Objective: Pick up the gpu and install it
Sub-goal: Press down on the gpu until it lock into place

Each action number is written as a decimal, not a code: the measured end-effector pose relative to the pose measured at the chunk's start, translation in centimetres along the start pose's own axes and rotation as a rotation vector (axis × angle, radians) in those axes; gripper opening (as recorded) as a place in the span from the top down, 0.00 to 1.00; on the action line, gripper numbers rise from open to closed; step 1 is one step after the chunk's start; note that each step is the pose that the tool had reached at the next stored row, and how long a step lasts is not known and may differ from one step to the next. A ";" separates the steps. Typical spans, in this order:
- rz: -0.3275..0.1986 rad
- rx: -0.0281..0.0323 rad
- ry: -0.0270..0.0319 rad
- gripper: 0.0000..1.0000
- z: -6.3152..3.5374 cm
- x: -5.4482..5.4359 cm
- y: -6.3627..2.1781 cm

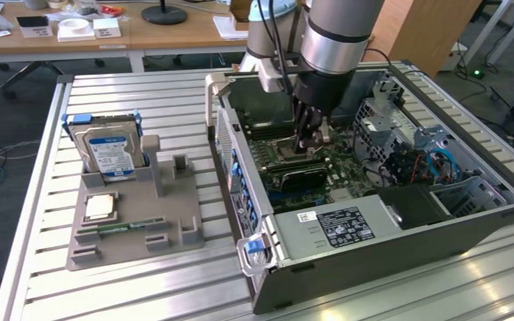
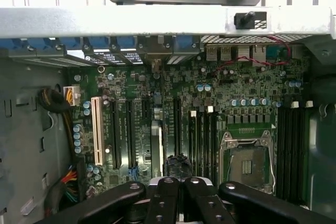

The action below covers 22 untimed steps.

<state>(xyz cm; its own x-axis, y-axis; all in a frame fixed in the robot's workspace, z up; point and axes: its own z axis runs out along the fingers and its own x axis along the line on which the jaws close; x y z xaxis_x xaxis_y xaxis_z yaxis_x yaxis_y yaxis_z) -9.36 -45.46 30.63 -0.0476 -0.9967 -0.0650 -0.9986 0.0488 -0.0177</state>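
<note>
left on the table (image 1: pixel 43 267), grey holder (image 1: pixel 132 234); in the open case (image 1: pixel 400 234), gpu (image 1: pixel 294 177) upright in a motherboard slot, gripper (image 1: pixel 310 144) clenched just above, contact unclear; light, stiff, fragile, best gripped along top edge

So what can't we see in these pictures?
- Exterior view: what the gripper touches inside the computer case. The arm's own body hides it.
- Wrist view: the bit of motherboard under the fingers, which cover it.
- Exterior view: the words on the white label are too small to read.
- Exterior view: the bottom of the hard drive, hidden by its grey holder.
</note>
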 end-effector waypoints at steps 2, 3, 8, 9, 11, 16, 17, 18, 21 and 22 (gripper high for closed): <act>0.000 0.0000 -0.0001 0.89 0.34 0.0 0.00; 0.000 0.0000 0.0000 0.89 0.52 0.0 0.00; 0.000 -0.0001 0.0000 0.89 1.33 0.1 0.02; 0.000 0.0000 0.0000 0.89 1.47 0.1 0.02; 0.000 0.0000 0.0000 0.89 1.76 0.1 0.02; 0.000 -0.0002 0.0004 0.89 2.22 0.2 0.03; 0.000 -0.0002 0.0002 0.89 2.24 0.2 0.04; 0.000 0.0000 0.0000 0.89 2.26 0.2 0.03; 0.000 0.0001 -0.0001 0.89 2.38 0.3 0.03; 0.000 0.0000 0.0001 0.89 2.47 0.3 0.04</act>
<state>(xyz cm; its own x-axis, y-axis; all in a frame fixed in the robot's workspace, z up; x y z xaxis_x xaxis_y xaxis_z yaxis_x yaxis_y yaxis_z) -9.36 -45.58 28.15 -0.0475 -0.9968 -0.0649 -0.9987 0.0488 -0.0177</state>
